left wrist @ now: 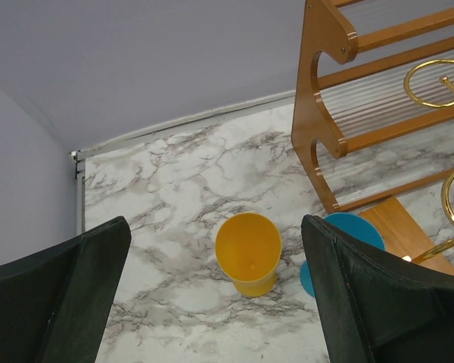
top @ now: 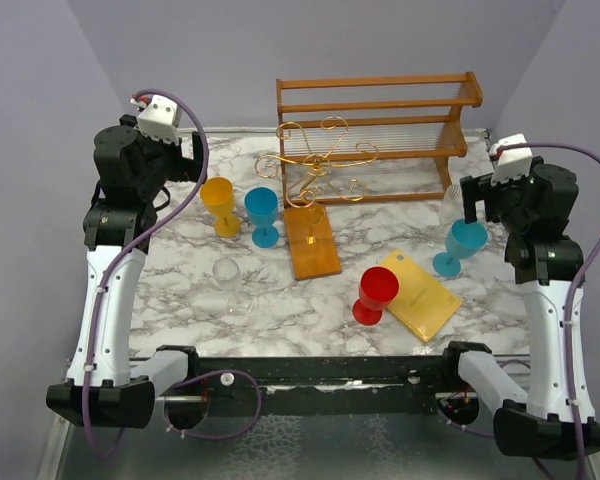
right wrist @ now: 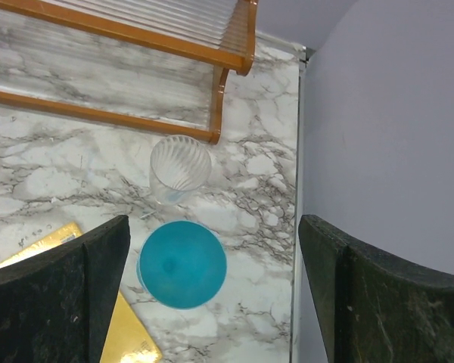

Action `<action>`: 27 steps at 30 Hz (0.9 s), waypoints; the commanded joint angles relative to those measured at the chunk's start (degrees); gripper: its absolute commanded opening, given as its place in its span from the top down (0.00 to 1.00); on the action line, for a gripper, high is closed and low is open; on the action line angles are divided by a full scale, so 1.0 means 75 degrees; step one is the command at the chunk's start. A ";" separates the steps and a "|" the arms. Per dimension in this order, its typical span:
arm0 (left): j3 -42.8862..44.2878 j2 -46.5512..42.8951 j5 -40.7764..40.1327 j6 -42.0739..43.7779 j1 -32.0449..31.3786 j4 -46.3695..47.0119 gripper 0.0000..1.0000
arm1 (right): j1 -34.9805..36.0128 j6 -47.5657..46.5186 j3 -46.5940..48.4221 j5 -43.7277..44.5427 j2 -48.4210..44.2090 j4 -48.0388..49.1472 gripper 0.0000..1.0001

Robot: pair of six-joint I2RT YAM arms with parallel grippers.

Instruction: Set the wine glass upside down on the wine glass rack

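The wine glass rack (top: 315,165) is thin gold wire scrolls on an orange-brown wooden base (top: 312,242), at table centre. Its scrolls (left wrist: 431,83) and base (left wrist: 397,231) show in the left wrist view. A clear wine glass (top: 230,283) stands upright left of centre. Other stemmed glasses stand upright: blue (top: 262,215), red (top: 375,293), blue (top: 462,245). My left gripper (top: 193,152) is open and empty, high above a yellow cup (left wrist: 248,249). My right gripper (top: 475,200) is open and empty above the right blue glass (right wrist: 181,263).
A bigger wooden slatted shelf (top: 380,130) stands at the back, behind the rack. A clear ribbed tumbler (right wrist: 180,165) sits by the shelf's right foot. A yellow card (top: 418,293) lies flat beside the red glass. The yellow cup (top: 220,205) stands next to the left blue glass.
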 commanded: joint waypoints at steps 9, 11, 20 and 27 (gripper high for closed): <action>0.0082 0.0045 0.0535 -0.0062 0.0037 0.0039 0.01 | -0.0070 0.0392 0.0932 0.0715 0.2374 -0.0002 0.40; 0.0084 0.0069 0.0570 -0.0077 0.0031 0.0043 0.01 | -0.0070 0.0386 0.1053 0.0800 0.2645 -0.0010 0.45; 0.0131 0.0187 0.0603 -0.0080 0.0038 0.0026 0.01 | -0.0070 0.0368 0.1369 0.0504 0.3550 -0.0058 0.56; 0.0143 0.0258 0.0609 -0.0074 0.0031 0.0014 0.01 | -0.0070 0.0304 0.1372 0.0402 0.3875 -0.0126 0.65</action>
